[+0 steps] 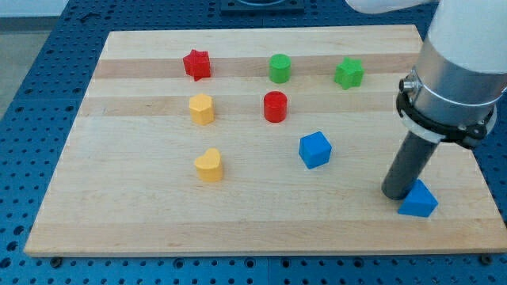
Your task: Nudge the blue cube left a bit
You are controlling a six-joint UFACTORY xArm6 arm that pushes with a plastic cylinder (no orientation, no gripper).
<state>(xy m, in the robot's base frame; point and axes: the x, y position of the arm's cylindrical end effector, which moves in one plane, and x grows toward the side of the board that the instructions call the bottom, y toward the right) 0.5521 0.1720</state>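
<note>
The blue cube [314, 150] sits on the wooden board [142, 222] a little right of centre. My tip [394, 194] rests on the board near the view's bottom right, to the right of and below the blue cube, with a clear gap between them. The tip touches or nearly touches a blue triangular block [418, 199] lying just to its right.
A red star [196, 64], green cylinder [279, 68] and green star [348, 73] line the top. A yellow hexagonal block [201, 108] and red cylinder [275, 106] sit mid-board. A yellow heart [209, 165] lies at lower left.
</note>
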